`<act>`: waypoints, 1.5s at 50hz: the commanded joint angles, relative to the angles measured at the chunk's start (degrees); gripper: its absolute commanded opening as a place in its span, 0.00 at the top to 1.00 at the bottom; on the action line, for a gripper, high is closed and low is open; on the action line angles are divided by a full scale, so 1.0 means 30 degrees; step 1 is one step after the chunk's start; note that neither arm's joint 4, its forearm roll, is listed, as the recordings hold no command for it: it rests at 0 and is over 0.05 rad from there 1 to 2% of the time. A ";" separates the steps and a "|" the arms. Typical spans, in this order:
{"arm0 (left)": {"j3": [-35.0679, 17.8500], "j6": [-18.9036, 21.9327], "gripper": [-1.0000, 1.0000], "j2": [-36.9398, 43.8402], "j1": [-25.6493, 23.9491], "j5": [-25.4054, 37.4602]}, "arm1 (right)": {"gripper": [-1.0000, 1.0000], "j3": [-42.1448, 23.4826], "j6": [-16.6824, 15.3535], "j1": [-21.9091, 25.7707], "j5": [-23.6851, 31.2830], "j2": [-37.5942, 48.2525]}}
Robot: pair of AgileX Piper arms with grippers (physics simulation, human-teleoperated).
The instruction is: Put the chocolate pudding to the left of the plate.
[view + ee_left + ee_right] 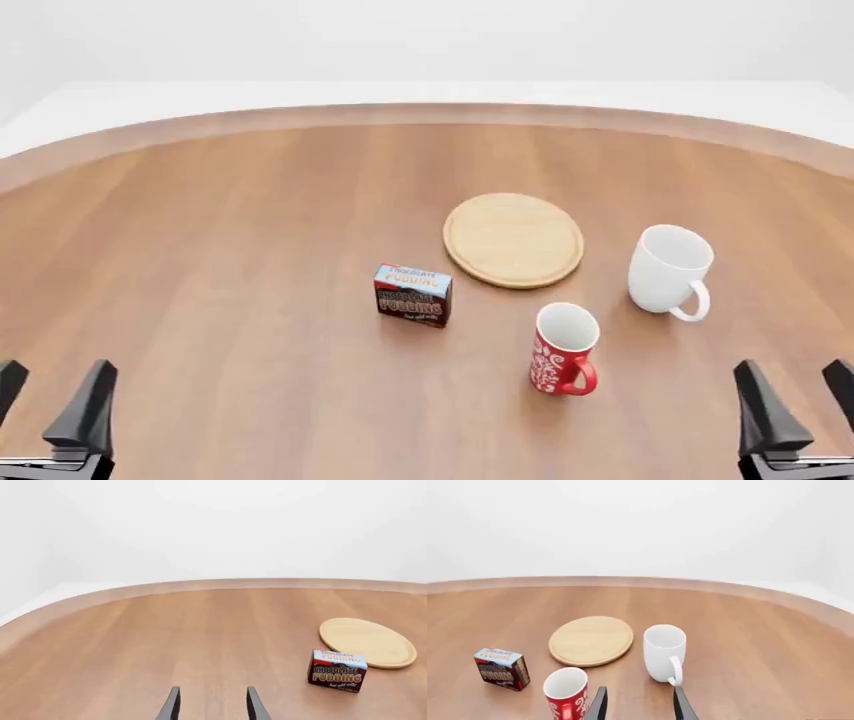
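The left gripper (51, 400) hangs low over the wooden surface (214, 250), fingers spread and holding nothing; the right gripper (795, 398) is likewise spread and bare. Ahead and right of the left gripper stands the chocolate pudding (412, 295), upright, just beside the plate (514, 240). Ahead and left of the right gripper stand the red mug (563, 350) and the white mug (669, 270).

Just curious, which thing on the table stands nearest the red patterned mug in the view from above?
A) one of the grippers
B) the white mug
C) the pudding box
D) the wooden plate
D, though only narrowly: in the front view the red patterned mug stands just below the near rim of the plate, with the white mug and the chocolate pudding slightly farther off.
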 commanded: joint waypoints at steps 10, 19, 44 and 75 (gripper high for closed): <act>0.0000 0.0000 0.00 0.0000 0.0000 0.0000 | 0.00 -0.0013 0.0271 0.0622 0.0038 0.0831; 0.0000 0.0000 0.00 0.0000 0.0000 0.0000 | 0.00 -0.4849 -0.0784 0.1976 0.3424 0.1731; 0.0000 0.0000 0.00 0.0000 0.0000 0.0000 | 0.00 -1.5747 -0.5327 0.6467 0.6958 1.4450; 0.0000 0.0000 0.00 0.0000 0.0000 0.0000 | 0.00 -1.5963 -0.7738 0.9980 0.7307 1.9894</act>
